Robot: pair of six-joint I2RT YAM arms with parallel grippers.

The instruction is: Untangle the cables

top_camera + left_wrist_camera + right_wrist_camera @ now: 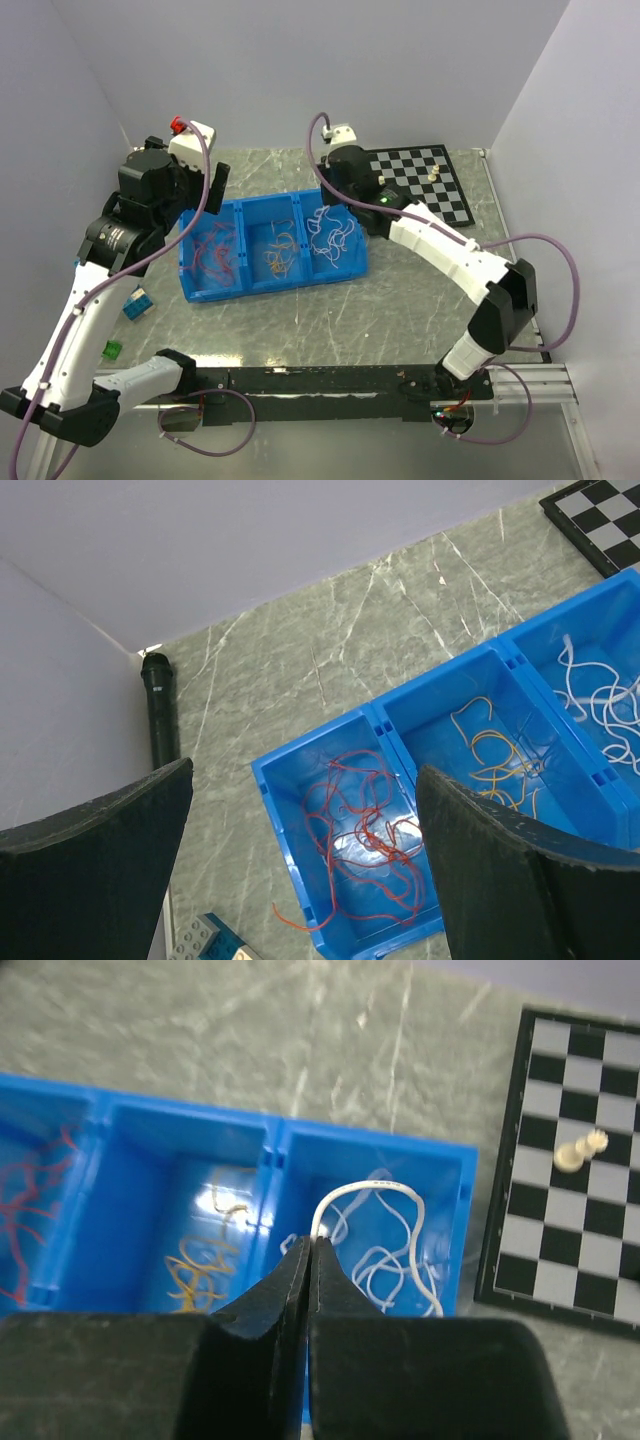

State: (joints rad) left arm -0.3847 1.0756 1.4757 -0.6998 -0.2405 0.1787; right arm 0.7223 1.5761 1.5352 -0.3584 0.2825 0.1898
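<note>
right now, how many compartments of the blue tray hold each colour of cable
red cables: 1 compartment
orange cables: 1 compartment
white cables: 1 compartment
total: 3 compartments in the blue tray
The right tool is shut on one of the white cables.

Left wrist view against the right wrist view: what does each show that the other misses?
Only the left wrist: the open left gripper, a black post in the wall corner, a toy brick. Only the right wrist: the right gripper shut on a white cable loop, and pale chess pieces. Both: the blue tray with red cables, orange cables and white cables in separate compartments, and the chessboard.
</note>
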